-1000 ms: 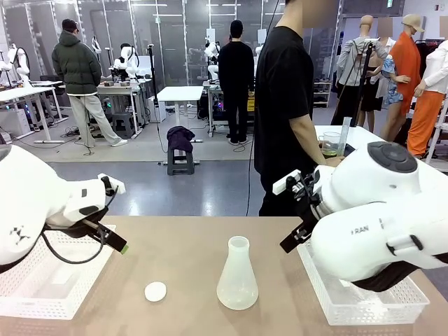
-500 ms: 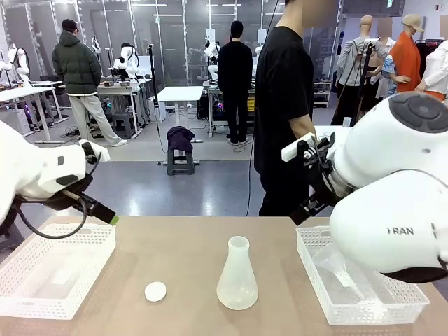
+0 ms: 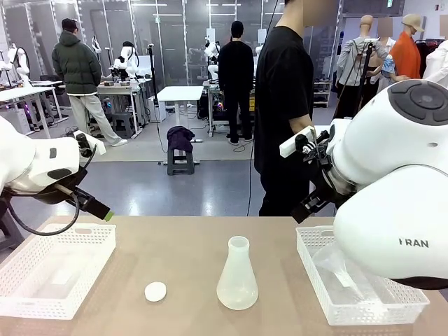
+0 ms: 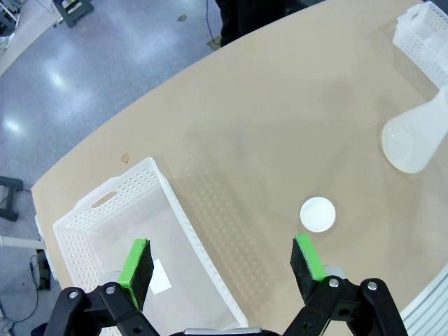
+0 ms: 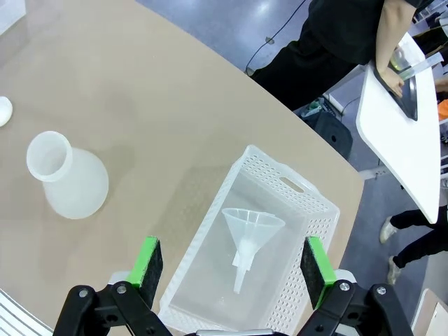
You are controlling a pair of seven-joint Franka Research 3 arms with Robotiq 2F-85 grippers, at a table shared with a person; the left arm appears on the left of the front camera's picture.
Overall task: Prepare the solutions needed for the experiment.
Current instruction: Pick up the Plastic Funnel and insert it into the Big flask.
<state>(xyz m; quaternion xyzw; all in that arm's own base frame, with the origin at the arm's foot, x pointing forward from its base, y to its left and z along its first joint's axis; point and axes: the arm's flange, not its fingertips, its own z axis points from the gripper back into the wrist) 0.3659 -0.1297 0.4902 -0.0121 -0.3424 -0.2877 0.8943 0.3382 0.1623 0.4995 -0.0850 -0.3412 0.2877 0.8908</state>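
Solutions [image 5: 401, 60] far off by person [image 5: 343, 35], not poured | flask [image 3: 237, 276] looks empty | left gripper [image 4: 220, 241], right gripper [image 5: 232, 241] wide, hold nothing | task barely begun

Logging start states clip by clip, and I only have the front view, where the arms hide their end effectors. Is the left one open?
Observer: Yes. In the left wrist view the left end effector is open, green pads wide apart, above the edge of the left basket.
Reviewer: And the right?
Observer: The right end effector is open too, poised over the right basket.
Reviewer: Where's the solution?
Observer: In the right wrist view, yellowish liquid sits in a clear container on the side table, beside the person's hand.
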